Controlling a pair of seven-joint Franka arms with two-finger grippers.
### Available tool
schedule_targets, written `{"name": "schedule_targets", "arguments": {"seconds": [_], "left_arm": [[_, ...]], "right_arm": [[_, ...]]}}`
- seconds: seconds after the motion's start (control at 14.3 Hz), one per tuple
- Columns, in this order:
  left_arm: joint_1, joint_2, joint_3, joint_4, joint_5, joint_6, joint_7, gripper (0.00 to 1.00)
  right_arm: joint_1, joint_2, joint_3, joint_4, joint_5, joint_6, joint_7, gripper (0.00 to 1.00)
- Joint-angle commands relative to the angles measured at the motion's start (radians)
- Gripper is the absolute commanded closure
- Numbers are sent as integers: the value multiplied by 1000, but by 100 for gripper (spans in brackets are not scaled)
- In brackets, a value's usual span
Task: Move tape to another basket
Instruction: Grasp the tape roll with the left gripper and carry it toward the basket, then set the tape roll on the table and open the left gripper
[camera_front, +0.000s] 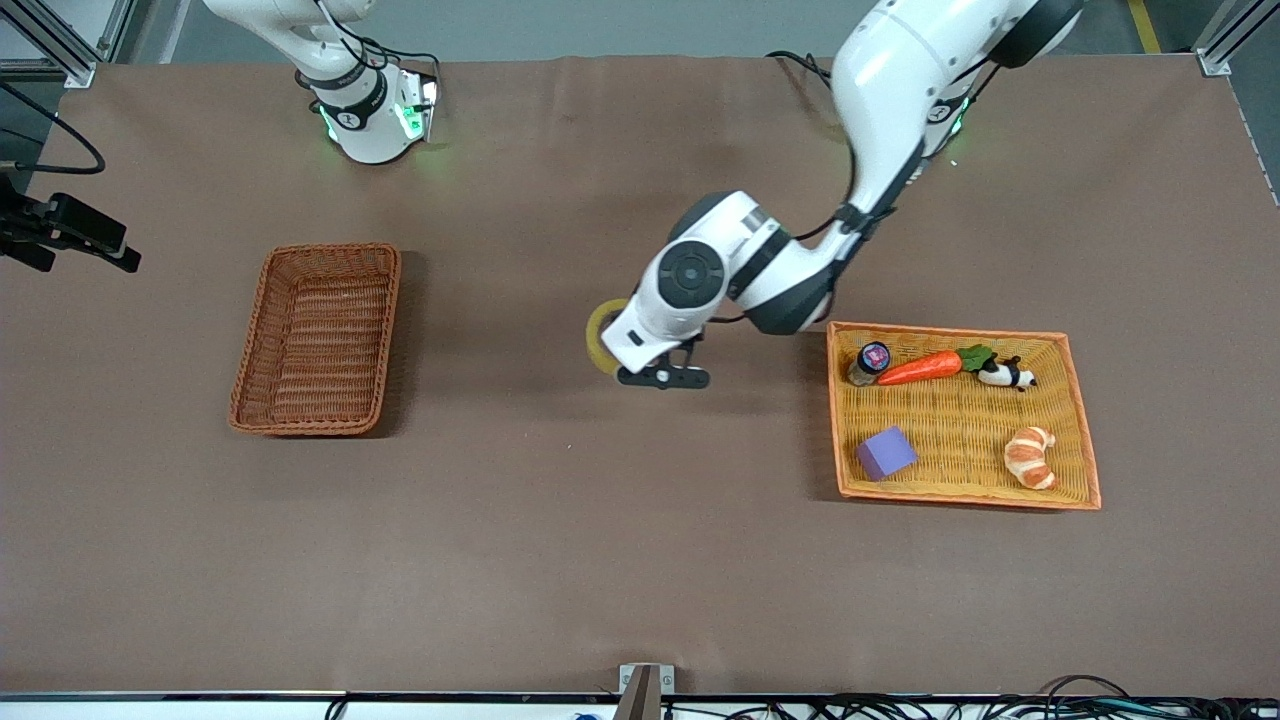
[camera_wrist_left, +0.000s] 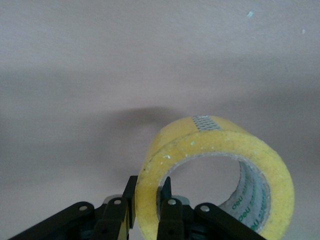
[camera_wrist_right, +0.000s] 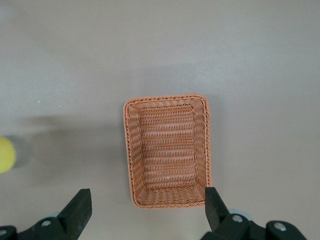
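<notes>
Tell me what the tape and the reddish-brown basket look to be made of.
The tape, held in the left claw over bare table: apparently plastic film wound on itself, translucent yellow and slightly glossy, with layered edges and green print inside the core. The basket, under the open right claw: woven wicker or rattan-like strands, possibly plastic imitation; matte, ribbed rows and a braided rim.

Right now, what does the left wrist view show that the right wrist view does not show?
Only the left wrist view shows the left gripper shut on the wall of the tape, one finger inside the ring and one outside, over bare table. Only the right wrist view shows the empty reddish-brown basket from above, between the open fingers of the right gripper. Both show the brown table cloth and the tape, which in the right wrist view is only a yellow edge.
</notes>
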Motion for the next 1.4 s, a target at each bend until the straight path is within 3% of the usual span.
{"name": "schedule_targets", "arguments": {"seconds": [0.0,0.14,0.28,0.35,0.42,0.56,0.7,0.84,0.98,1.12,1.33], "left_arm": [[-80,51,77,46,-1,63,-51,92],[-158,77,145,49,-2,96,-56,80],[-189,108,164,49,-5,158,-120,72],[-195,109,164,47,-2,169,-143,57],[-200,106,165,47,2,167,-145,3],[-185,59,179,47,28,123,-145,0],[-159,-33,223,47,51,-25,-136,0],[-47,-186,233,43,53,-125,-125,0],[66,-294,233,44,55,-227,-70,0],[186,-403,233,43,55,-280,55,0],[338,-564,233,43,53,-498,359,0]], "right_arm": [[6,-4,-2,-1,-10,-7,15,0],[6,-2,-2,-1,-10,-7,15,0],[4,4,-2,-1,-9,-10,8,0],[4,4,-2,-1,-7,-10,5,0],[7,4,-2,-1,-1,-6,5,0],[15,4,-1,0,1,-1,5,0],[23,14,5,6,5,2,5,0],[64,28,31,14,8,5,5,0],[78,44,99,3,2,48,14,0],[107,89,145,0,-4,79,24,0],[191,154,150,-24,-4,155,139,0]]}}
